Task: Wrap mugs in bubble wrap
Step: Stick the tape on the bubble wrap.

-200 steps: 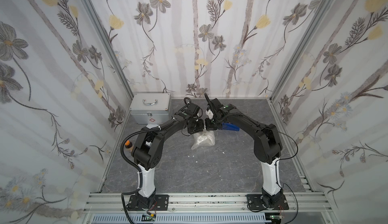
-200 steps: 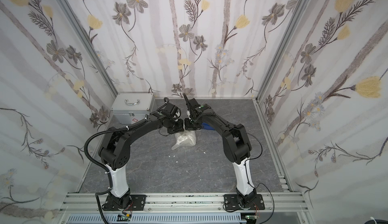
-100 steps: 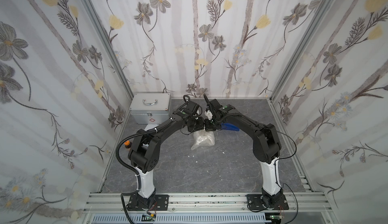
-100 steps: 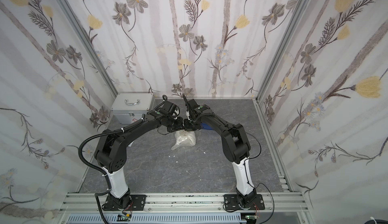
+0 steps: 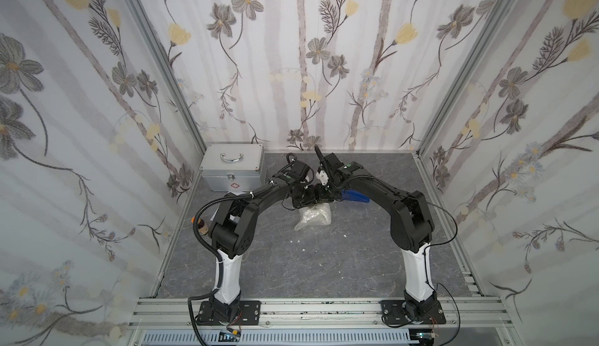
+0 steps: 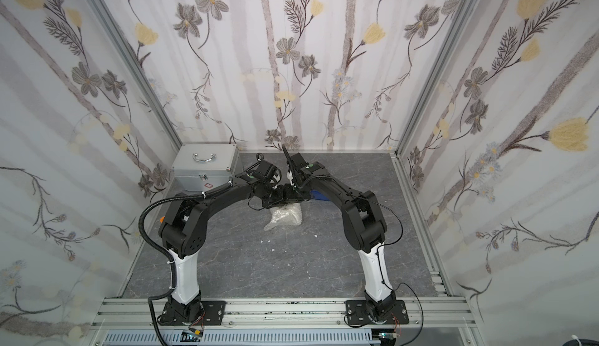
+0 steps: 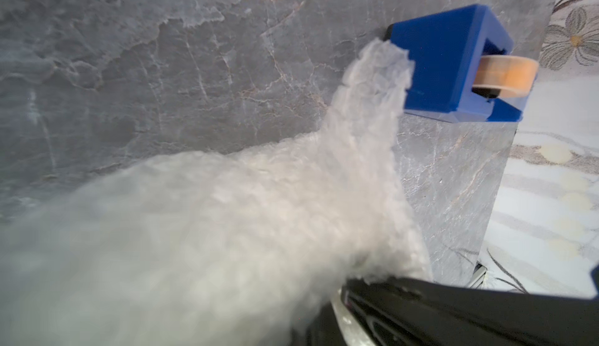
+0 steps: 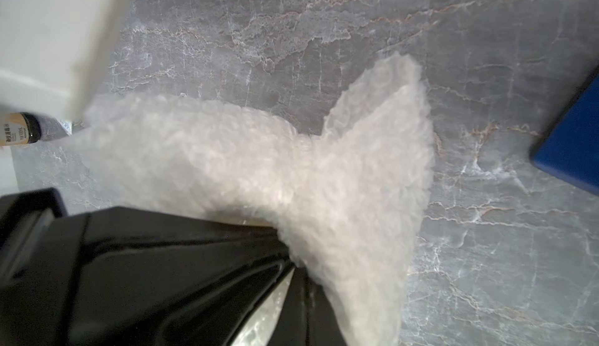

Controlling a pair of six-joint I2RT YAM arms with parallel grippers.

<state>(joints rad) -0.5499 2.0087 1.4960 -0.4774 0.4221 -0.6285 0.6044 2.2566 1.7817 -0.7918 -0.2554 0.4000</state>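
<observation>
Two grippers meet at the centre of both top views: the left gripper (image 5: 309,199) and the right gripper (image 5: 325,194) are each pinched narrow on the gathered top of the bubble wrap (image 5: 313,218). Its bundle rests on the grey table (image 5: 291,263), just below and left of the blue tape dispenser (image 5: 355,196); the mug is hidden, presumably inside. For a good wrap, hold the gathered ends tight together and low, so the springy film cannot reopen before taping.
</observation>
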